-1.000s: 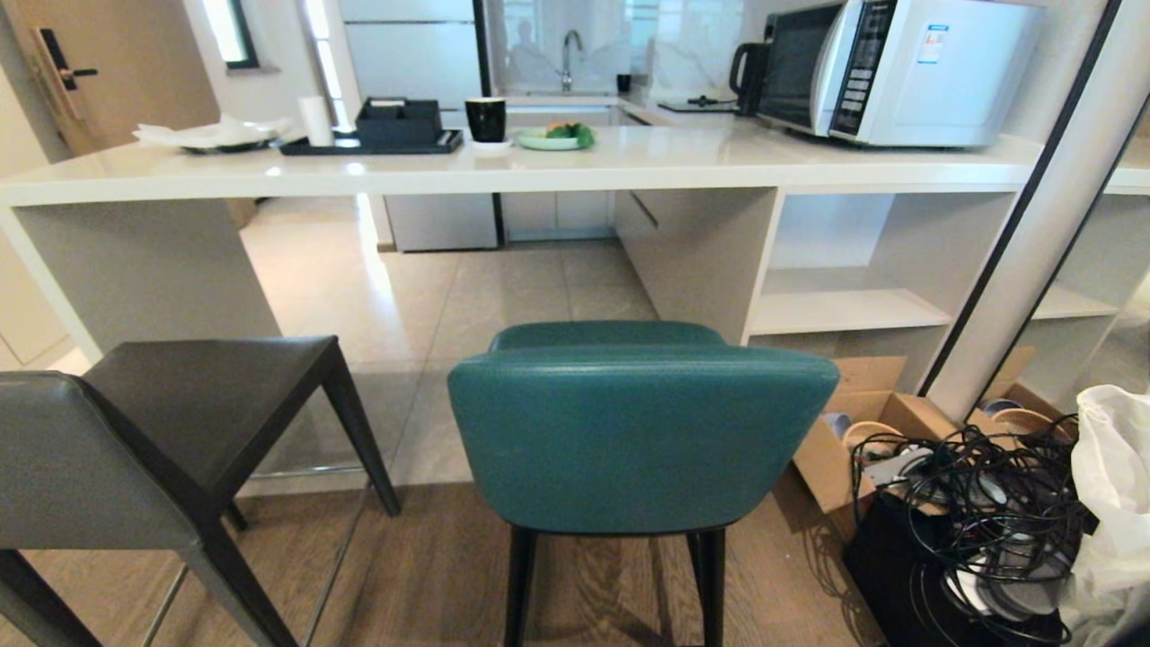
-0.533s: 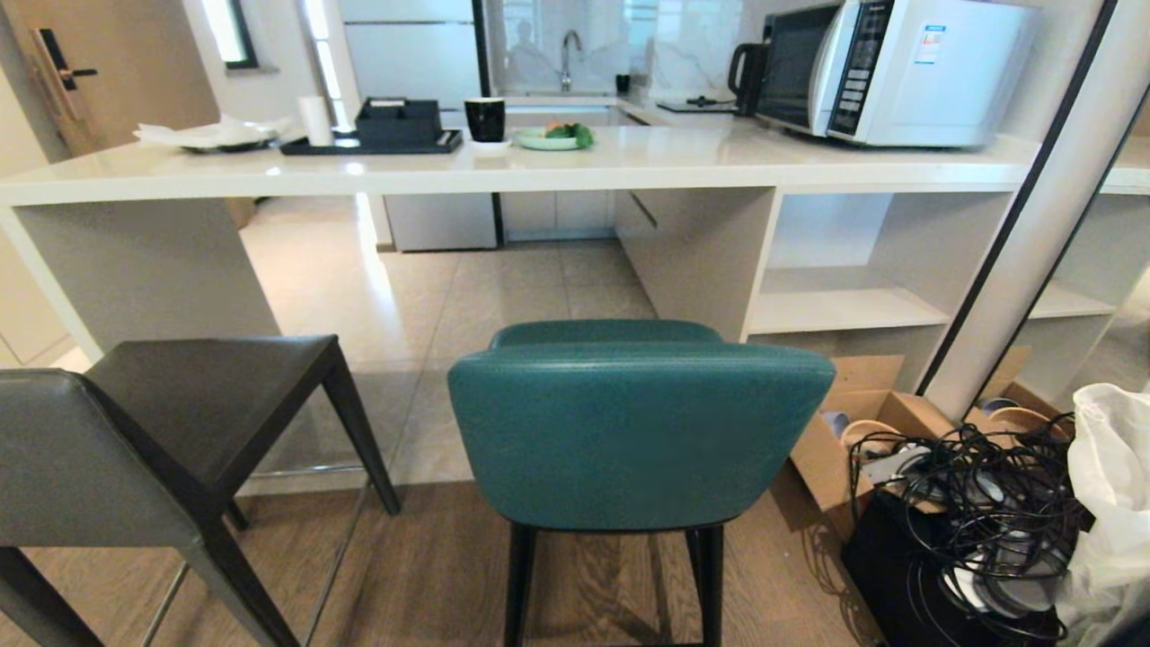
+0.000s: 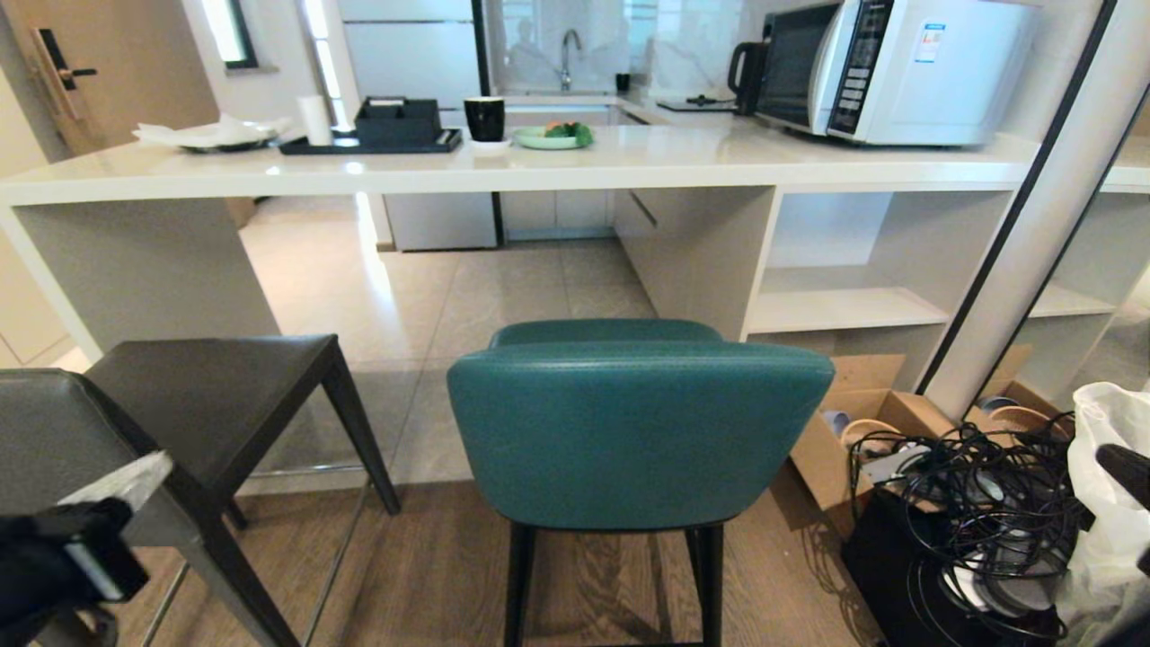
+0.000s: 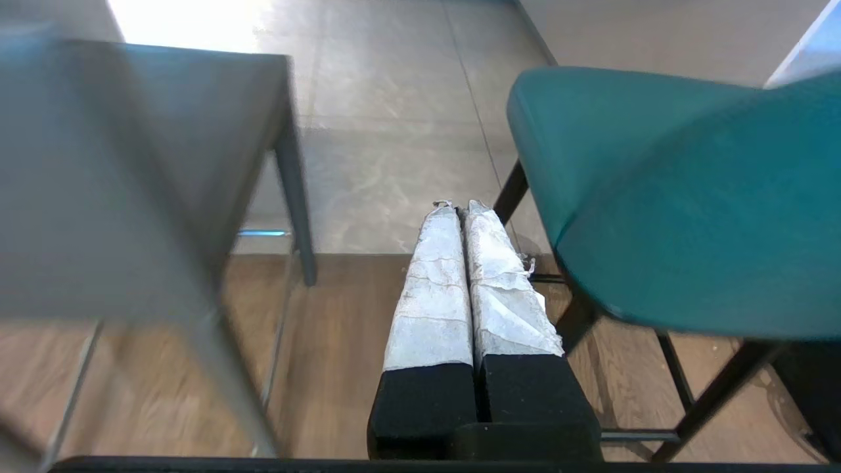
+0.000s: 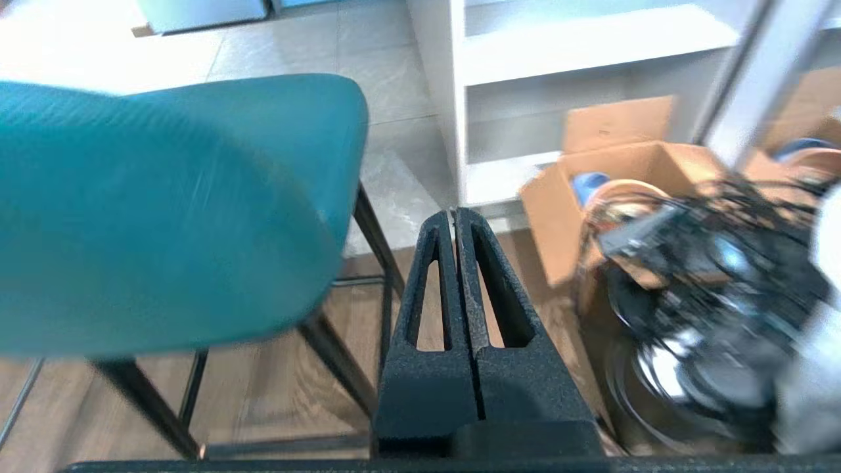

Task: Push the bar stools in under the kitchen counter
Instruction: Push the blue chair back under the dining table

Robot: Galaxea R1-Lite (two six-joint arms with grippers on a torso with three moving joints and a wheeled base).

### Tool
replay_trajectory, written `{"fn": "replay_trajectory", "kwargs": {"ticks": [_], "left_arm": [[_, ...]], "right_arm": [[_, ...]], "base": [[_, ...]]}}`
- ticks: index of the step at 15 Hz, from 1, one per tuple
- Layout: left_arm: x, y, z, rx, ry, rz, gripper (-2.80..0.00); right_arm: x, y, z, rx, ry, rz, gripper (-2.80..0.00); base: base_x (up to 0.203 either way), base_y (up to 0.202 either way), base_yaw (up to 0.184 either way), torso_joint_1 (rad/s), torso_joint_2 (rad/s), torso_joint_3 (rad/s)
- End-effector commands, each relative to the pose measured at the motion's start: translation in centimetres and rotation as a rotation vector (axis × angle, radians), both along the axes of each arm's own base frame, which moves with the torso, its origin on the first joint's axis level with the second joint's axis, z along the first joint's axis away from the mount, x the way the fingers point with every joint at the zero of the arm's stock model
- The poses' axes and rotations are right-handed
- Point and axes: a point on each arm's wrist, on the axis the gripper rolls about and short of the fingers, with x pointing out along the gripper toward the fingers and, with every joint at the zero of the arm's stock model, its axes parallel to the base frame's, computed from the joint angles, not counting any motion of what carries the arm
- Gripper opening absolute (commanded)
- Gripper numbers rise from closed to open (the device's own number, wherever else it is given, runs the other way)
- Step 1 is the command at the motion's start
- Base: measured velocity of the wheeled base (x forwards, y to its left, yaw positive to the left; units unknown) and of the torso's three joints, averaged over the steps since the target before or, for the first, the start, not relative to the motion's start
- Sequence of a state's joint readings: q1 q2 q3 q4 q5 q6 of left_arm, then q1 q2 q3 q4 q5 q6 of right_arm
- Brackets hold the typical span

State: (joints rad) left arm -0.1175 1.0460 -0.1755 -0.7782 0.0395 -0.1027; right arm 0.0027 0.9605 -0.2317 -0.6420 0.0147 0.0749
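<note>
Both grippers risen — left gripper [image 4: 458, 209] closed, beside curved teal stool [image 3: 640, 431].

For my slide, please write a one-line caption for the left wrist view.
Left gripper, jaws shut, in the gap between the grey stool and the teal stool, above the wooden floor.

This is a home kitchen. A long white table [image 3: 629, 162] carries a microwave [image 3: 898, 72] at 1 o'clock, a kettle [image 3: 747, 76], a black cup [image 3: 485, 119] and a plate of food [image 3: 552, 137]; behind it at 12 o'clock is a sink tap [image 3: 568, 56].
</note>
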Motion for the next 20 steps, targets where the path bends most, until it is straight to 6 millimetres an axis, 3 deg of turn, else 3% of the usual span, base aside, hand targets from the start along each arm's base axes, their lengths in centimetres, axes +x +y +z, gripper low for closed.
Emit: {"fn": "replay_trajectory", "kwargs": {"ticks": [1,4,7,11,13,20], "left_arm": [[5.9,-1.8,-2.7,0.016,0.083,-0.048,-2.80],[9.8,-5.2,-4.4,0.013,0.007,-0.128,-2.80],[11.5,-7.8,-6.0,0.015,-0.014,-0.163,-2.80],[13.4,-10.2,-8.1,0.070,0.011,-0.183,-2.80],[14.5,-11.0,-8.1,0.066,-0.012,-0.188,-2.80],[15.4,-11.9,-7.5,0.053,-0.053,-0.153,-2.80]], "right_arm": [[5.7,0.3,-2.1,-0.001,0.095,0.014,-2.80],[10.1,1.9,-3.4,-0.008,0.047,0.047,-2.80],[12.1,4.4,-4.7,-0.010,0.021,0.116,-2.80],[14.2,5.7,-7.2,-0.042,-0.004,0.131,-2.80],[15.2,6.3,-8.6,-0.065,0.018,0.109,-2.80],[18.8,7.8,-8.2,-0.069,-0.068,0.107,-2.80]], "base": [[0.000,0.000,0.000,0.000,0.00,0.000],[0.000,0.000,0.000,0.000,0.00,0.000],[0.000,0.000,0.000,0.000,0.00,0.000],[0.000,0.000,0.000,0.000,0.00,0.000],[0.000,0.000,0.000,0.000,0.00,0.000],[0.000,0.000,0.000,0.000,0.00,0.000]]}}
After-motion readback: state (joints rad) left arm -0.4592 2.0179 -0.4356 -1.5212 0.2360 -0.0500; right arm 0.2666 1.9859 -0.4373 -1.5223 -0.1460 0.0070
